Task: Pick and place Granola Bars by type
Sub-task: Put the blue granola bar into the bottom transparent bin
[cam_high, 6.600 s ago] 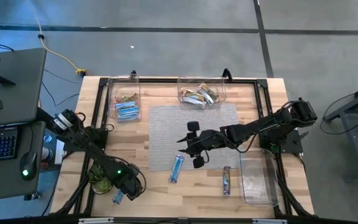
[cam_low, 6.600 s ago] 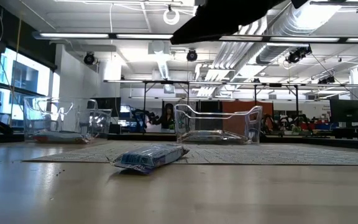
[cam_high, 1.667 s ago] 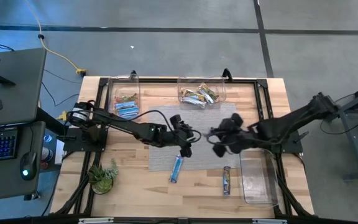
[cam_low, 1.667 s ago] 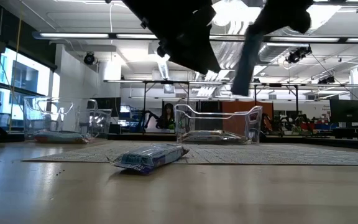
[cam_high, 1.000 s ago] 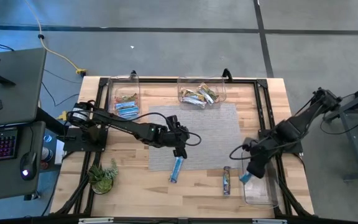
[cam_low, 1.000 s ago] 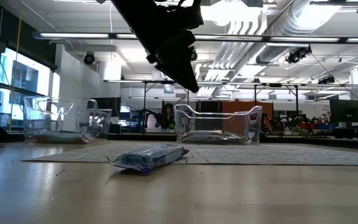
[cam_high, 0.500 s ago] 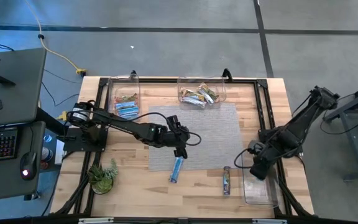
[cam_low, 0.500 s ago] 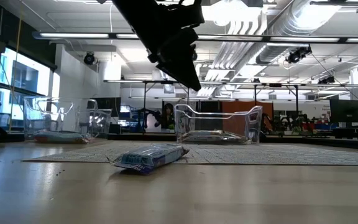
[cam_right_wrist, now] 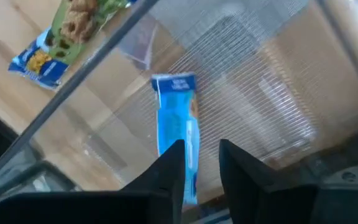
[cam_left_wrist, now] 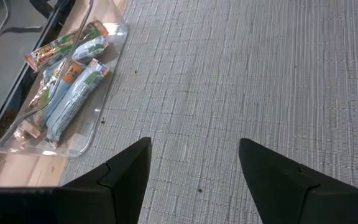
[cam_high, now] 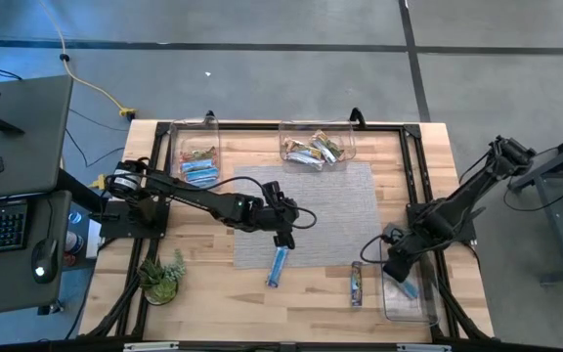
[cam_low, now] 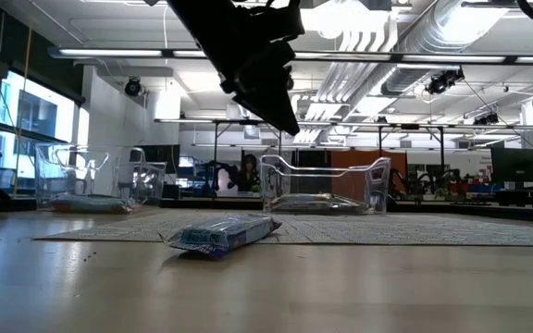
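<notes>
A blue granola bar (cam_right_wrist: 178, 134) lies flat on the floor of the clear bin (cam_high: 426, 293) at the near right. It shows in the high view as a blue bar (cam_high: 409, 286) beside my right gripper (cam_high: 396, 269). That gripper (cam_right_wrist: 201, 144) hangs slightly open over the bar's far end. Another blue bar (cam_high: 279, 264) lies on the near edge of the grey mat (cam_high: 340, 196). My left gripper (cam_high: 283, 238) hovers open above this bar (cam_low: 222, 234), with only mat between its fingers (cam_left_wrist: 129, 168). My right gripper's fingers point down into the bin over the blue bar's end (cam_right_wrist: 188, 180). The left finger (cam_right_wrist: 173, 165) covers that end, so I cannot tell whether it touches the bar.
A tan-and-blue bar (cam_high: 357, 284) lies on the wood just left of the right bin. Two clear bins with bars stand at the far edge: one (cam_high: 198, 156) at the left, one (cam_high: 318, 147) at the middle. A small plant (cam_high: 162, 277) stands near left.
The blue bar hung at my right gripper's tip by the bin's left wall a second ago. It now lies flat on the bin's floor, and my right gripper has shifted slightly above it.
</notes>
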